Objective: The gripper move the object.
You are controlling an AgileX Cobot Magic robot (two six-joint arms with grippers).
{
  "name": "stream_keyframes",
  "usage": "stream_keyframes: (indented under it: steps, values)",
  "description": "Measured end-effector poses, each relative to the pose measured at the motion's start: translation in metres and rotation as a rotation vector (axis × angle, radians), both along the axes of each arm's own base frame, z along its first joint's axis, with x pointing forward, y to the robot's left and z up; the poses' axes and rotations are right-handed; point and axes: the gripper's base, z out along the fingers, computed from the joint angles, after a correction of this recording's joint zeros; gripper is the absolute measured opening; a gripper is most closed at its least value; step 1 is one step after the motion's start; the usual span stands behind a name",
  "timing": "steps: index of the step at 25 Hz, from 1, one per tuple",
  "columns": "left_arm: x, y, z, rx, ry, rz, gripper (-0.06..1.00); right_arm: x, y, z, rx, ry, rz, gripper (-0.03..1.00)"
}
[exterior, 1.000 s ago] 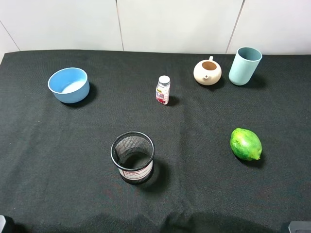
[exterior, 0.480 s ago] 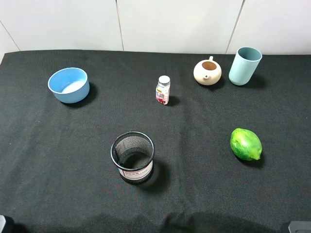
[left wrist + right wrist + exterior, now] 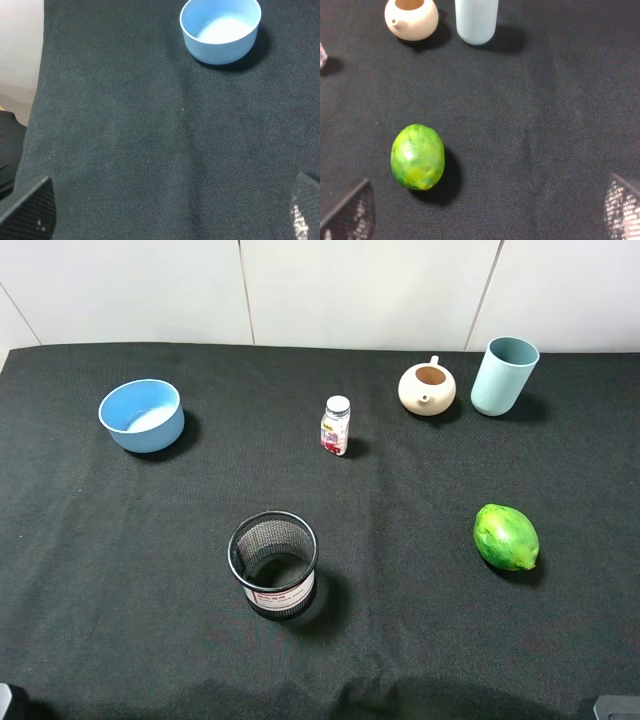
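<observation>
The tall pale teal-blue cup (image 3: 504, 375) stands upright at the far right of the black cloth counter (image 3: 420, 620), just beside the cream round teapot (image 3: 427, 388). A green oval fruit (image 3: 506, 537) lies nearer, well apart from the cup. The right hand (image 3: 480, 210) is spread wide over the counter and holds nothing. The left hand (image 3: 170, 212) is also spread apart, with the low blue bowl (image 3: 221, 30) ahead of it.
</observation>
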Motion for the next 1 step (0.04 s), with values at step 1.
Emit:
stream_keyframes:
  steps: [1]
  values:
    - [0.0,0.0,0.0,0.0,0.0,0.0,0.99,0.0003,0.0,0.0,0.004,-0.002,-0.003,0.69]
